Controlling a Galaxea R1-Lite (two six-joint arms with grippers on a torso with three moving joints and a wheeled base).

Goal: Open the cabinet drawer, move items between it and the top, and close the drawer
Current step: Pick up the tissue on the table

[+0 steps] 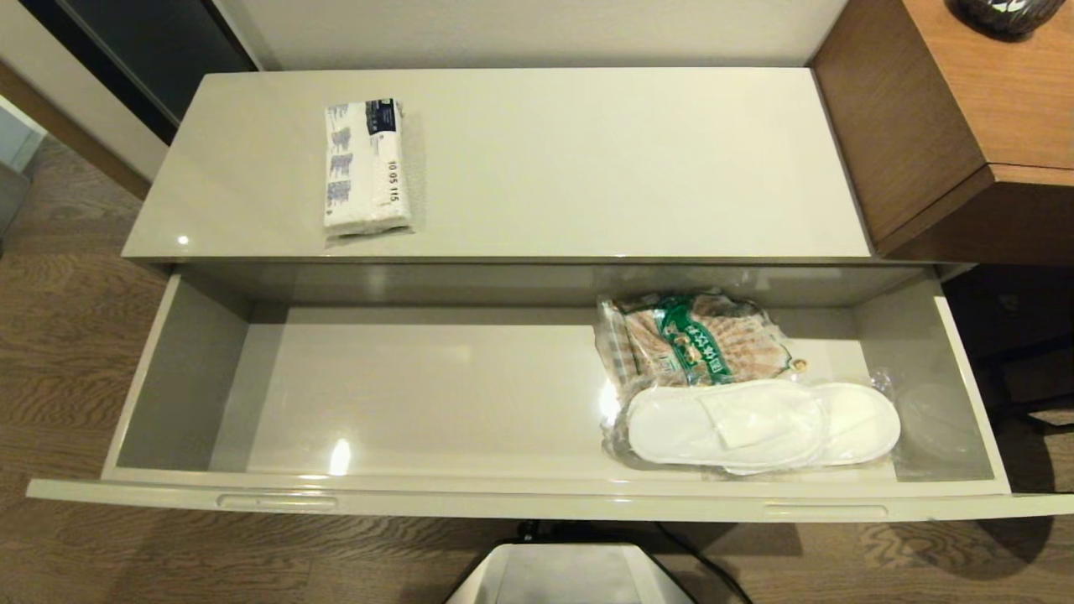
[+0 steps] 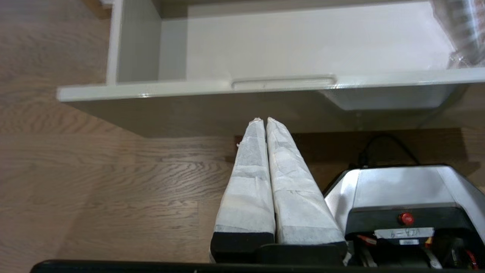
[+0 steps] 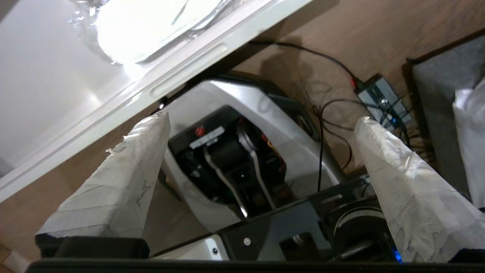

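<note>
The cream cabinet [image 1: 587, 260] has its wide drawer [image 1: 537, 499] pulled fully out. A flat white pack with blue print [image 1: 367, 166] lies on the top [image 1: 629, 159], towards the left. Inside the drawer, at the right, rest white slippers in clear plastic [image 1: 759, 424] and behind them a green-and-tan printed bag [image 1: 696, 335]. Neither arm shows in the head view. My left gripper [image 2: 264, 120] is shut and empty, above the drawer's height, in front of it. My right gripper [image 3: 261, 123] hangs open and empty over my own base [image 3: 242, 113], below the drawer rim [image 3: 182, 72] near the slippers [image 3: 140, 28].
A brown wood-grain desk unit [image 1: 940, 126] butts against the cabinet's right end. My base [image 1: 570, 575] sits on the wood floor just in front of the drawer. Cables and a small power box [image 3: 380, 96] lie on the floor beside it.
</note>
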